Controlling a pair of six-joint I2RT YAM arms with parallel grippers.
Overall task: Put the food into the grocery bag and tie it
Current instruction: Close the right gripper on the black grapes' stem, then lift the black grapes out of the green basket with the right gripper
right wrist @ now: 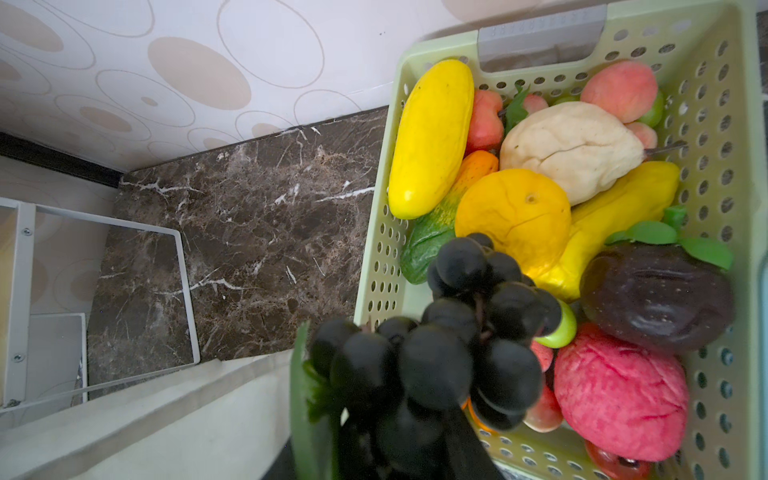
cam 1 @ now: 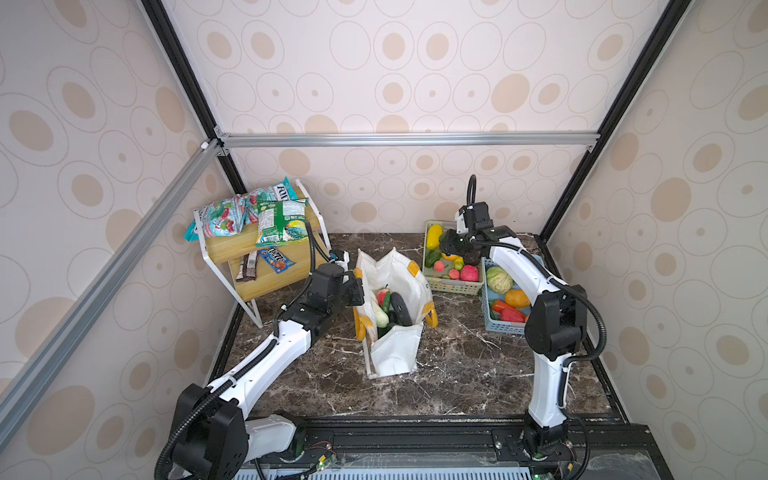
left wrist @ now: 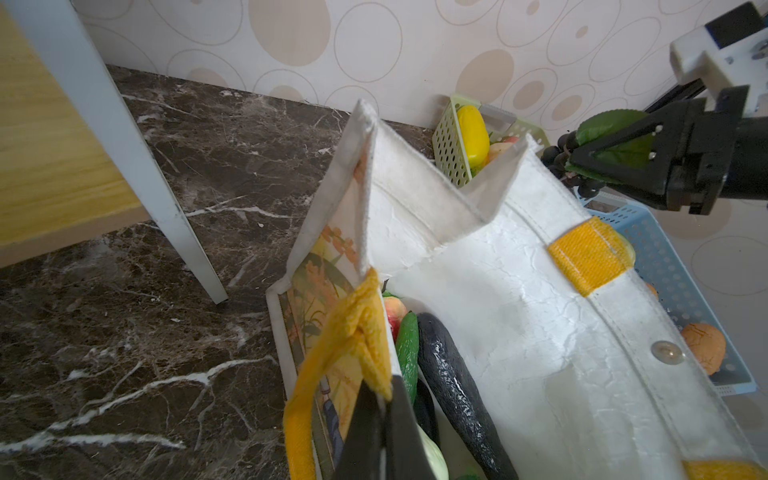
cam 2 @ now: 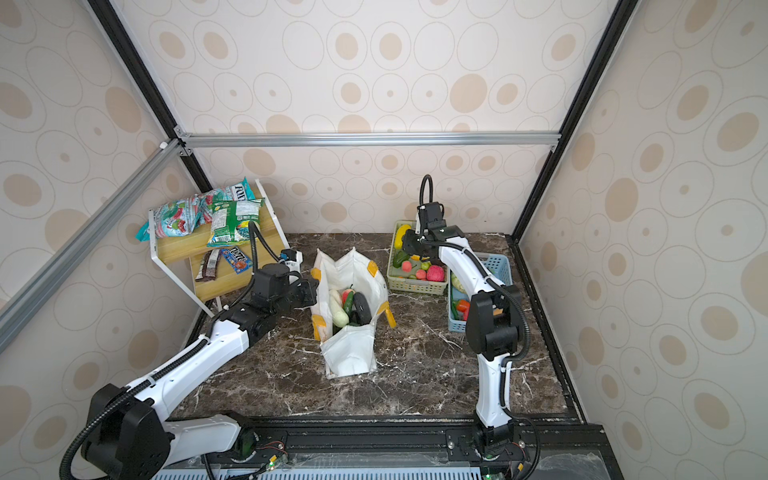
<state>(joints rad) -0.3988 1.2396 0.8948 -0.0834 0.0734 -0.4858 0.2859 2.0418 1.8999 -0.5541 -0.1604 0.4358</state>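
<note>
1. Left gripper (left wrist: 380,401) clamped on the yellow handle (left wrist: 357,332) of the grocery bag (cam 1: 395,357), we find.
2. Right gripper (left wrist: 575,160) clamped on black grapes (right wrist: 449,353), over the green basket (right wrist: 380,249) at the bag's 2 o'clock.
3. Bag stands open on the counter (cam 1: 457,374).

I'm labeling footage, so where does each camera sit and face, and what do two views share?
Top view: high in front, looking down at the grocery bag; both arms.
Top view: beside it, same bag, both arms.
Left wrist: on left arm, facing the bag's mouth; left gripper pinching yellow handle.
Right wrist: on right arm, facing the green basket; held black grapes in front.
Shared: left wrist shows right gripper holding those grapes.
</note>
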